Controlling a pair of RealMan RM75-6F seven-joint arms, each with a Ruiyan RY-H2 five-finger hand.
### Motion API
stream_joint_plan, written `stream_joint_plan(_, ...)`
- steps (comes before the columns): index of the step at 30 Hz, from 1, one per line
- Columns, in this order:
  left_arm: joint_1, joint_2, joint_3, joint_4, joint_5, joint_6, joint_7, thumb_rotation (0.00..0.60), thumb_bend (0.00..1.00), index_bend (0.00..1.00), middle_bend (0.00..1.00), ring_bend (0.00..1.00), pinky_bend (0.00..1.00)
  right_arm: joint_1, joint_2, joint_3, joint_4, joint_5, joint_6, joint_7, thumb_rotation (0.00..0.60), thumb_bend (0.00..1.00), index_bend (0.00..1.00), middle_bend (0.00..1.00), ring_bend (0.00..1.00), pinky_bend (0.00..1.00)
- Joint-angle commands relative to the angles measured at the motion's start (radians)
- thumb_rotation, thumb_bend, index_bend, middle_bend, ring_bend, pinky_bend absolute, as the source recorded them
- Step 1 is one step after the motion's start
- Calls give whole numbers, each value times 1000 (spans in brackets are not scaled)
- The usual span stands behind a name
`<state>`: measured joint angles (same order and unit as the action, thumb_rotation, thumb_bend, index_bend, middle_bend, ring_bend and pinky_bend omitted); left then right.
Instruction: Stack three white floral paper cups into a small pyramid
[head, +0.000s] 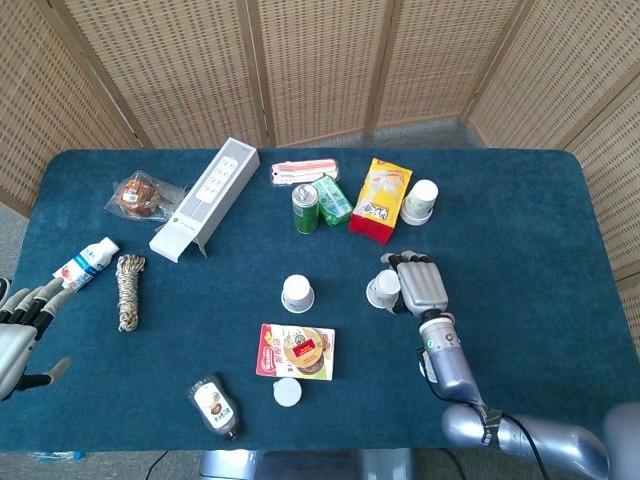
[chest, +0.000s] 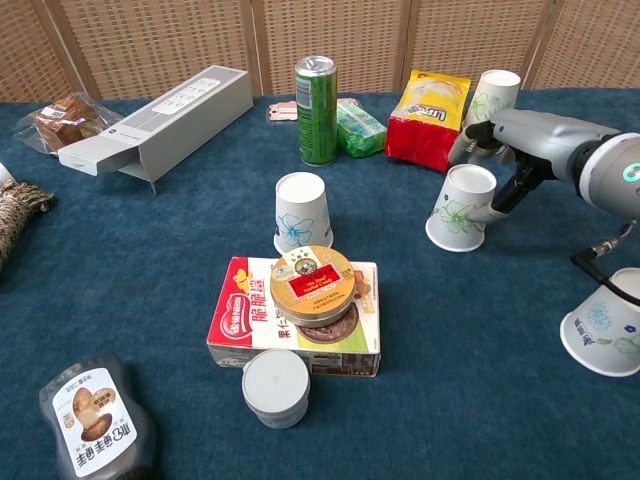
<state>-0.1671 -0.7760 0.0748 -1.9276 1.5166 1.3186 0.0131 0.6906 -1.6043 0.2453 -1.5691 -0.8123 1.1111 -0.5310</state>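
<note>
Right hand (head: 421, 285) sits palm-down against an upturned paper cup (chest: 462, 207). Fingers (chest: 478, 130) reach over the cup's far side and the thumb presses its near side, so the hand grips it, though the cup's rim rests on the blue table (head: 540, 250).

Second cup (head: 297, 293), also upside down, stands to the hand's left, well apart, a gap of bare cloth between. Third cup (head: 420, 202) stands beyond the fingertips, on a short stack of others, just beside a yellow snack bag (head: 381, 200). In the chest view a further cup (chest: 607, 323) stands upside down near the right edge, on the near side of the forearm.

Left hand (head: 22, 330) hangs far off at the table's left edge, fingers spread, holding nothing.

Farther left of the right hand, past the bag: green can (head: 304, 208) and a green packet (head: 334, 199). Nearer the robot than the second cup: a red and white box (head: 295, 351) with a round tin (chest: 312, 282) on top, and a grey lid (head: 287, 392) touching its near edge. Bottle of brown sauce (head: 216, 406) lies left of that. Near the left hand: coil of rope (head: 129, 289) and a small white bottle (head: 86, 263).
</note>
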Motion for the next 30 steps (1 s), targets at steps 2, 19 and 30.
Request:
stream_joint_plan(2,0,-1,-2,0,-2,-6,3,600,332,44,0,0,0,-2,1,-3,8,-3,5,3,600,287,291,404,211,244)
stream_joint_plan(19,1,-1,-8,-9,-3,-27,10,600,331,46,0,0,0,-1,32,-8,-138,-47,42,-14,600,314,332,436,227,263)
stream_joint_plan(30,6,-1,-8,-10,7,-28,15,600,332,46,0,0,0,56,-46,4,-189,8,92,-138,600,304,332,436,227,282)
